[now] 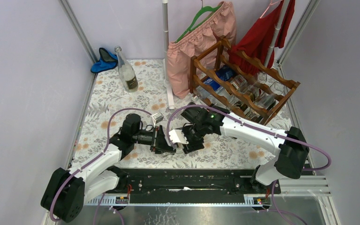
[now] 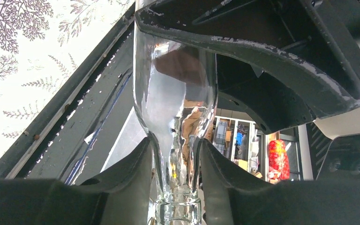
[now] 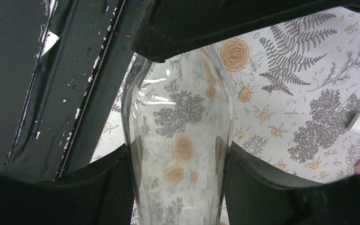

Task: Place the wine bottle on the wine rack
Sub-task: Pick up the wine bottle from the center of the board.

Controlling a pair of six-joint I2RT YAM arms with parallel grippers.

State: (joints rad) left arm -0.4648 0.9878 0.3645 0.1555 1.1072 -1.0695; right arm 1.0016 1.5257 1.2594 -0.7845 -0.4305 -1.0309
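Your wine bottle is not on the wine rack. It is held between the two arms, to the rack's left and nearer the bases than the rack is, well apart from its rails.

Your left pincer is pinching the bottle's neck: in the left wrist view a dark finger presses against the clear glass on each side, just above the mouth. Your right pincer is clamped on the wider body, one finger against each flank, and the floral surface shows through the glass. From above, the two pincers face each other with the bottle between them. The bottle is held clear of the surface.

The rack stands at an angle, reddish-brown with wavy rails in tiers, and clear glassware and something blue lie in its lower rows.

Far to the rack's left a second bottle stands upright, with a blue cloth just beyond it. Pink shorts on a green hanger hang against the rack's left end, and a red garment hangs behind it.
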